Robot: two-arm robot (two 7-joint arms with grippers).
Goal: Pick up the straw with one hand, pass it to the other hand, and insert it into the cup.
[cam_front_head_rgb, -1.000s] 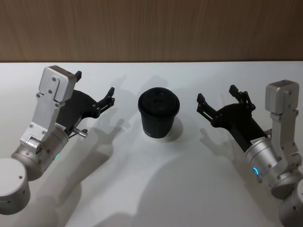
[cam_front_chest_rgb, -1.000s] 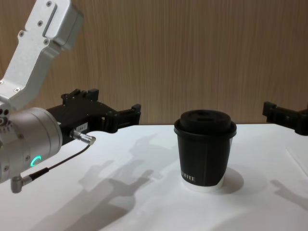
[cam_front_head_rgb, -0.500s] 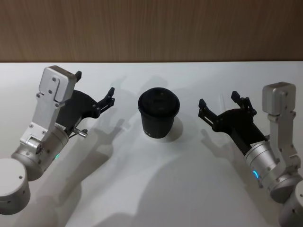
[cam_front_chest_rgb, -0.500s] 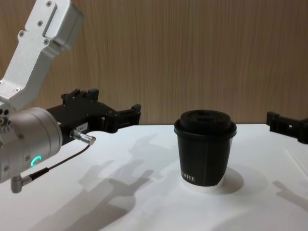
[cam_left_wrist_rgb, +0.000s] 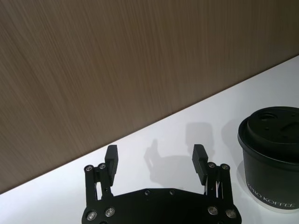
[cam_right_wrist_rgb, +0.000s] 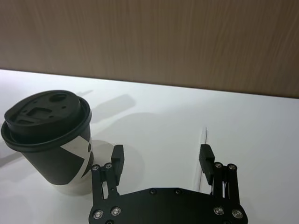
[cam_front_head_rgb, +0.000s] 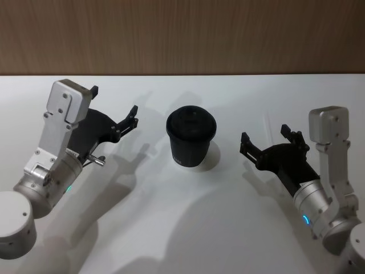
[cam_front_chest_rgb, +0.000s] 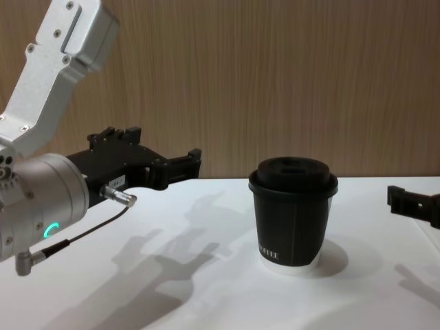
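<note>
The black lidded cup stands upright in the middle of the white table; it also shows as the cup. The thin white straw lies flat on the table to the right of the cup, running alongside one finger of my right gripper. My right gripper hovers low over that spot, open, with nothing between its fingers, and shows at the chest view's right edge. My left gripper is held open and empty to the left of the cup.
A wood-panelled wall runs along the far edge of the table. Bare white tabletop stretches in front of the cup and between the two arms.
My right gripper has lowered toward the table and drawn back slightly, staying open. The left arm and the cup have not moved.
</note>
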